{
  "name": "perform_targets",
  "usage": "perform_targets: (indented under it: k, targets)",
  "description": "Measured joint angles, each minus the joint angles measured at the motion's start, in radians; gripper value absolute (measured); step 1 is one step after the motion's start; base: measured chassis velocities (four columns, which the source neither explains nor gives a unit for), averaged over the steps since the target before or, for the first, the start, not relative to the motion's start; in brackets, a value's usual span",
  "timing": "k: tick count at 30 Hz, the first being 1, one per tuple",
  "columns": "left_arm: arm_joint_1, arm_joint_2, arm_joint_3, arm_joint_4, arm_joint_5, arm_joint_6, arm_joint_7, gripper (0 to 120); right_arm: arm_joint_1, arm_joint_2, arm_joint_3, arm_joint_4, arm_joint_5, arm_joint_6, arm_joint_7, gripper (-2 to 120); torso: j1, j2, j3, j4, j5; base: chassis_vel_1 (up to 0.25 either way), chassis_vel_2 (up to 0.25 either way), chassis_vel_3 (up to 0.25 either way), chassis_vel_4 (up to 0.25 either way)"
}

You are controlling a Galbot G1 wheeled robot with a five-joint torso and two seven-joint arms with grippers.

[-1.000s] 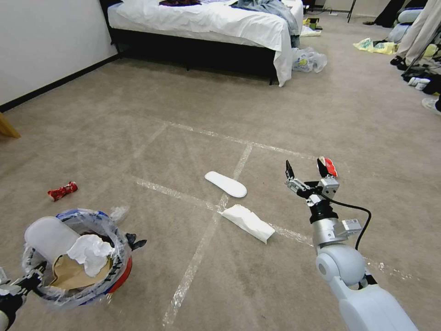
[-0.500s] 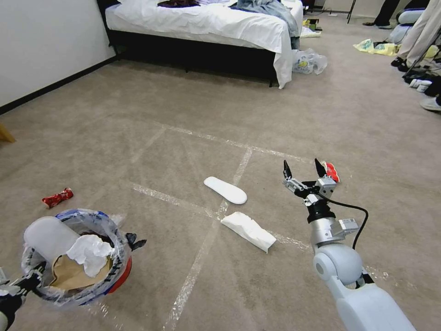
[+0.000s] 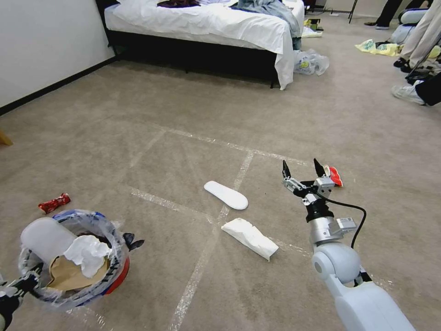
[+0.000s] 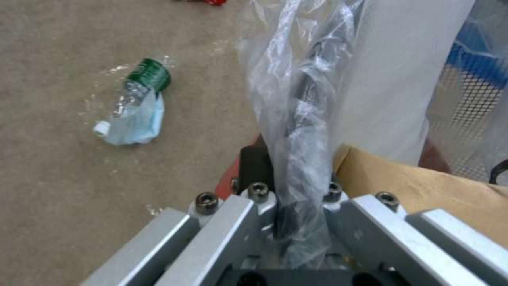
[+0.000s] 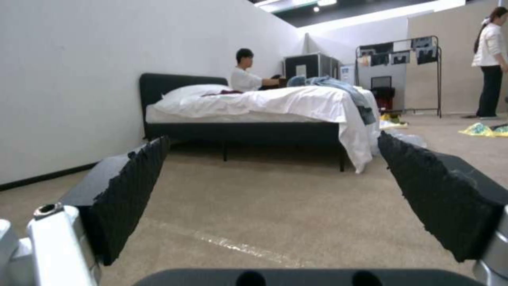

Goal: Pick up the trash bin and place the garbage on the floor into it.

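The trash bin (image 3: 117, 276) is round and red, lined with a crinkled clear bag, blue-printed at the rim; it contains a brown paper bag (image 3: 66, 273), crumpled tissue (image 3: 87, 253) and a whitish cylinder (image 3: 43, 236). On the beige taped floor (image 3: 183, 133) lie a white slipper (image 3: 226, 195), white wrapper (image 3: 250, 238), two red wrappers (image 3: 54, 203) (image 3: 335, 175) and a crushed bottle (image 4: 139, 101).

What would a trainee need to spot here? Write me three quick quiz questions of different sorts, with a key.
1. True or false: the right gripper is shut on the white slipper.
2. What does the left gripper clamp? A) crushed red can B) trash bin rim C) white paper wrapper
3. Fill in: the crumpled tissue lies inside the ____.

Key: 1 false, it is open and empty above the carpet. 2 B, the trash bin rim. 3 trash bin.
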Motion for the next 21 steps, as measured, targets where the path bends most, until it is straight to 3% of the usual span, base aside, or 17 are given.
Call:
perform_targets:
  k: [21]
  targets:
    - [0.036,-0.003,-0.010,-0.013,0.013,0.016,-0.019,1,0.021,-0.016,0.005,-0.003,0.018,-0.006,0.011,100,0.000,0.000,0.000,-0.0001,0.0001,0.000,0.000,0.000,0.000]
